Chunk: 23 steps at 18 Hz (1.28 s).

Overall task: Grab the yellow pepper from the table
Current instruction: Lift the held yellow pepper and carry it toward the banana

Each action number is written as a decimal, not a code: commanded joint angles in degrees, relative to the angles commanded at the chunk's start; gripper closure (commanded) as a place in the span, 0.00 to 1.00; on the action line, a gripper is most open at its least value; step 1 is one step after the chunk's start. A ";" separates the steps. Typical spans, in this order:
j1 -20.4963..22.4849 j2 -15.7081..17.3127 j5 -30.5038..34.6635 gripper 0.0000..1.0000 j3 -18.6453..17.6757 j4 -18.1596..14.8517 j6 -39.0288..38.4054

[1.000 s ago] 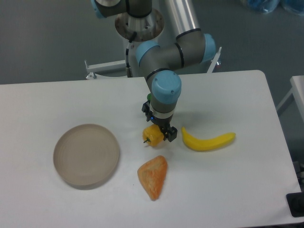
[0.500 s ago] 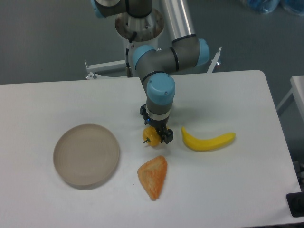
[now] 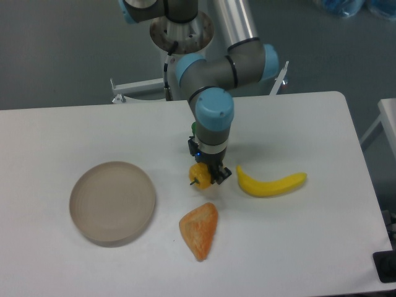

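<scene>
The yellow pepper [image 3: 200, 175] is a small yellow-orange lobed piece with a dark stem pointing left. It is over the middle of the white table [image 3: 62, 260], just under the arm's wrist. My gripper [image 3: 207, 174] comes straight down on it and its dark fingers [image 3: 219, 175] are shut on the pepper's sides. The pepper hangs above the tabletop.
A yellow banana [image 3: 271, 183] lies just right of the gripper. An orange wedge-shaped piece [image 3: 199, 230] lies in front of it. A round beige plate [image 3: 112, 202] stands at the left. A bit of green shows behind the wrist [image 3: 193, 127].
The gripper with the pepper shifted slightly left half a second ago and has now come back right and a little up. The other things have not moved.
</scene>
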 joint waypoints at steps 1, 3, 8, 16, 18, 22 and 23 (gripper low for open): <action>0.53 -0.26 -0.17 0.65 2.02 -2.11 0.52; 1.50 -1.49 -0.09 0.66 7.21 -5.90 3.59; 3.78 -4.04 -0.18 0.75 15.65 -10.65 8.51; 5.64 -6.58 3.85 0.81 20.04 -11.09 16.24; 5.72 -7.03 4.66 0.81 20.85 -11.01 19.24; 5.90 -7.03 2.73 0.81 21.20 -11.10 19.25; 5.90 -7.03 2.64 0.81 21.20 -11.10 19.25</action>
